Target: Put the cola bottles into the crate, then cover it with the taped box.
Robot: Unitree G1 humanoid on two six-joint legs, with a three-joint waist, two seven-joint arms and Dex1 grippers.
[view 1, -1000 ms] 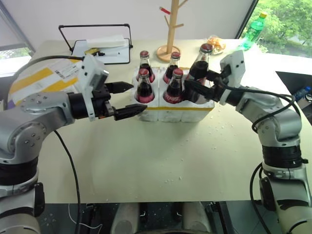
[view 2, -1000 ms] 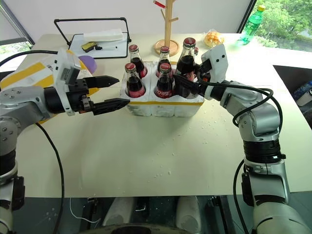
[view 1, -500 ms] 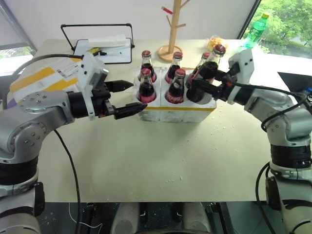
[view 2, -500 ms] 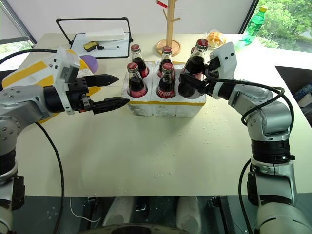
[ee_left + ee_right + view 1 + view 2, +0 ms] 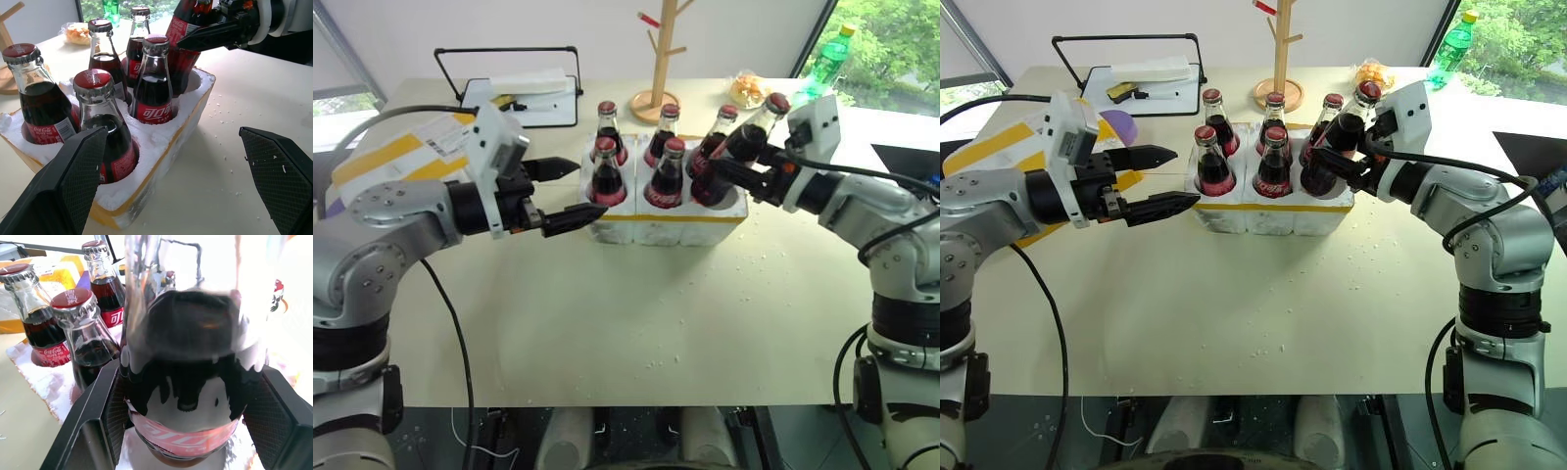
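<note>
The right gripper [image 5: 1332, 168] is clamped on the sixth bottle [image 5: 1337, 147], which leans with its cap toward the right arm and its base in the crate's near right well; in the right wrist view the two fingers [image 5: 95, 423] hug the body [image 5: 188, 382], and the bottle's foot is cut off, so whether it sits fully down cannot be told. The other five bottles stand upright in the crate [image 5: 661, 227]: two in front [image 5: 604, 174], [image 5: 666, 176], three behind [image 5: 605, 127], [image 5: 664, 129], [image 5: 717, 137], the back ones partly hidden by those before them. A yellow strip runs along the crate's top front edge.

The left gripper [image 5: 566, 194] hangs just beside the crate's left end, jaws spread wide and holding nothing; in its wrist view both fingers [image 5: 73, 181] are cut off by the frame.

The box [image 5: 391, 157] lies behind the left arm, which hides most of it. Farther back stand a wooden rack [image 5: 658, 59], its top cut off, a black-framed tray [image 5: 519, 93], a snack bag [image 5: 749, 90] and a green bottle [image 5: 824, 57].
</note>
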